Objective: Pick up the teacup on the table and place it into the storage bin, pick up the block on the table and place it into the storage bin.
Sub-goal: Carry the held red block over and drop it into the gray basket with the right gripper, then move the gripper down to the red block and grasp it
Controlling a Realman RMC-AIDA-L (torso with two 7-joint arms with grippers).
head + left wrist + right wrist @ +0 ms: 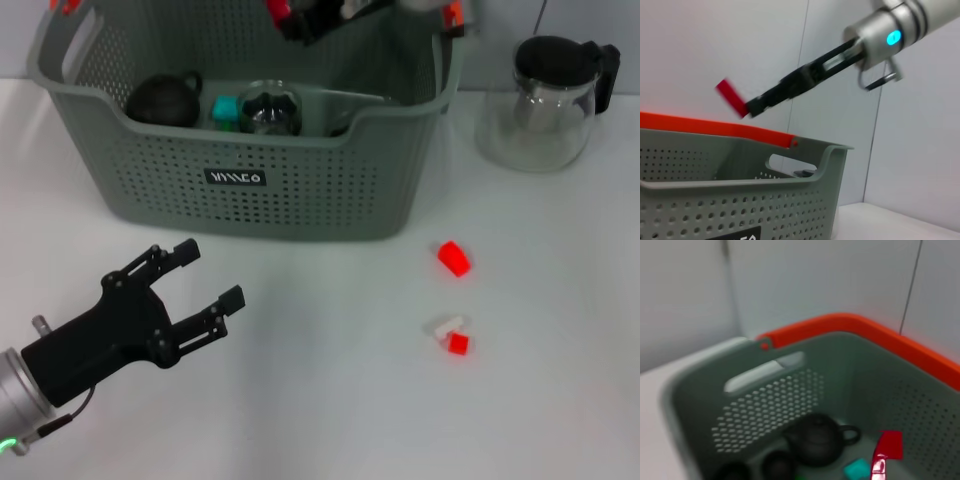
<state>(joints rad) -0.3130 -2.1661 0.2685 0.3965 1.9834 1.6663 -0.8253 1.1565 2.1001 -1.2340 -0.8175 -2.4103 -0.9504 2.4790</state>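
Note:
The grey-green storage bin (300,190) stands at the back of the table. My right gripper (290,22) hovers over its far side, shut on a red block (730,95). The right wrist view looks down past this block (888,445) into the bin. On the bin floor sit a black teapot (815,437), a small dark teacup (777,465) and a teal block (857,469). My left gripper (212,273) is open over the table, in front of the bin's left half. Another red block (453,258) lies on the table to the bin's right front.
A glass teapot (545,100) with a black lid stands right of the bin. A small red-and-white piece (448,335) lies nearer the front than the red block. The bin has an orange handle along its back rim and a black label (235,178).

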